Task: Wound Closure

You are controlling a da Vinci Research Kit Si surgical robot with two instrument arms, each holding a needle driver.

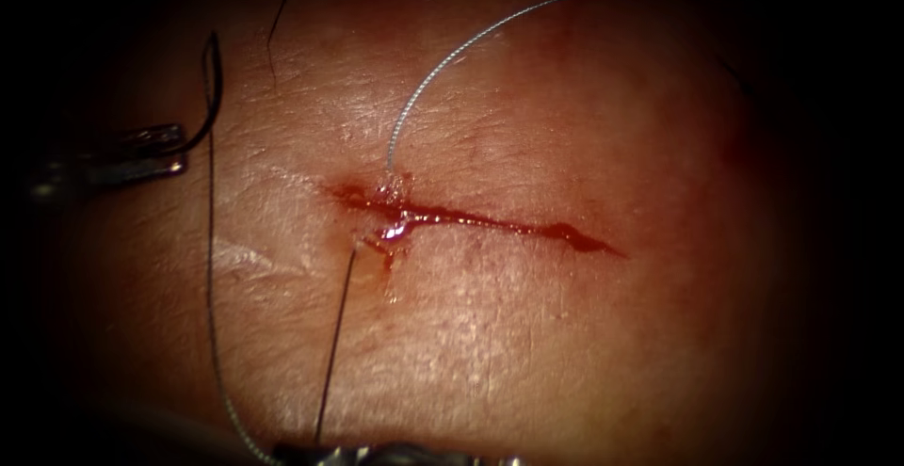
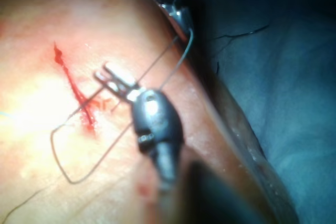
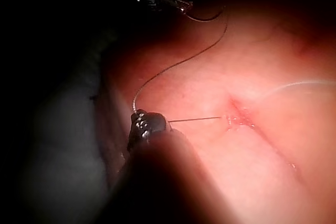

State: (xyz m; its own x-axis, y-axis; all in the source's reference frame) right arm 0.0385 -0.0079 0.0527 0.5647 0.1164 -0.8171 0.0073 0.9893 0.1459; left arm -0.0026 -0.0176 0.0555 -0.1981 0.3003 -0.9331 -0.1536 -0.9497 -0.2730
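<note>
Needle (image 1: 213,80) clamped in left tool (image 1: 177,151), upper left, off tissue (image 1: 565,334); thread (image 1: 336,344) pinched taut by right tool (image 1: 377,452), bottom edge. Probably mid-stitch; gentle tension needed next.

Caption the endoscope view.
Left pincer holds the needle near one end, off the tissue, left of the cut; right pincer holds thread.

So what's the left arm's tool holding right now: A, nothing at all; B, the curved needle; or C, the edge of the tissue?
B: the left tool has its jaws shut on the curved needle near one end, out of the tissue, left of the cut; the right tool holds thread.
</note>
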